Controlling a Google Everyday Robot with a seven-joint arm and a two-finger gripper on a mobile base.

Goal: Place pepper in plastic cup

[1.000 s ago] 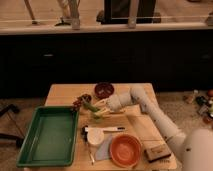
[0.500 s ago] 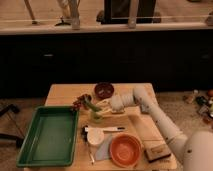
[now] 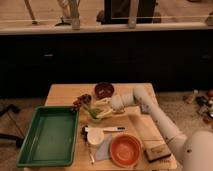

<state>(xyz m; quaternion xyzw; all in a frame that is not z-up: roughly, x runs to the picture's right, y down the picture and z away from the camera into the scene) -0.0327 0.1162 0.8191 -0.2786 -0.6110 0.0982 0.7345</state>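
The small pale yellow-green plastic cup (image 3: pixel 95 116) stands on the wooden table (image 3: pixel 62 92), left of centre. A slender green pepper (image 3: pixel 89 108) shows at the cup's upper left rim; I cannot tell whether it is inside the cup or just above it. My gripper (image 3: pixel 103 108) reaches in from the right and is right at the cup and the pepper. Its pale arm (image 3: pixel 150 112) stretches across the table from the lower right.
A dark red lumpy item (image 3: pixel 80 101) lies just left of the pepper. A dark brown bowl (image 3: pixel 104 90) is behind the gripper. A green tray (image 3: pixel 47 136) is at the left. A white round container (image 3: pixel 95 136), an orange bowl (image 3: pixel 125 149) and a sponge (image 3: pixel 156 152) are in front.
The gripper stays at the cup and has shifted only slightly. The gripper has opened and the pepper has moved lower, toward the cup. Nothing else has moved.
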